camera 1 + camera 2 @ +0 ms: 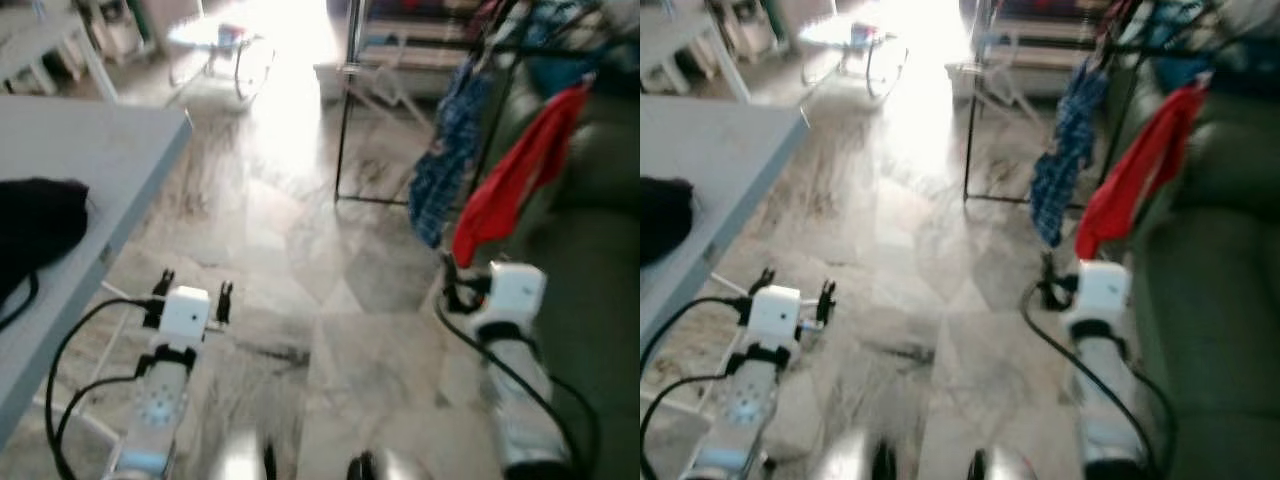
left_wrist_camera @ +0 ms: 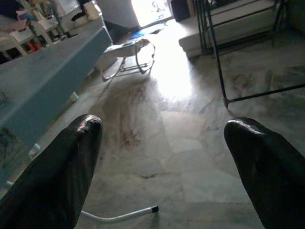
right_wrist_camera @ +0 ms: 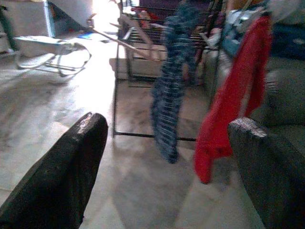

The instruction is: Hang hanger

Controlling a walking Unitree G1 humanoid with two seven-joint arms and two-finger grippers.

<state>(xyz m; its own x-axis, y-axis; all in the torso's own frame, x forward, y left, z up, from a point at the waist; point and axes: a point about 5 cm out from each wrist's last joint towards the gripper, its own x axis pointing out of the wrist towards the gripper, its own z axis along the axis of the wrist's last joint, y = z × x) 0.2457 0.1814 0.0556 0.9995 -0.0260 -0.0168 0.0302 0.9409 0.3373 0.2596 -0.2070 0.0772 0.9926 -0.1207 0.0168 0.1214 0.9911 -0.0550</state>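
Both grippers, left (image 1: 192,290), right (image 3: 167,162), jaws apart, right one near rack (image 1: 345,120).

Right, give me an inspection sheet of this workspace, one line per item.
Surface: pale marble floor, with glare from a bright opening at the far end.
Job's things: black rack ahead to the right, with a blue checked garment and a red garment hanging from it; no loose hanger made out.
Clutter: black cloth on the grey table at the left; white tube-frame stand far back.
Grippers: left gripper open and empty over the floor; right gripper open and empty, facing the hung garments.
Cables: black cables loop beside both forearms.
Surroundings: dark green sofa at the right; images blurred.
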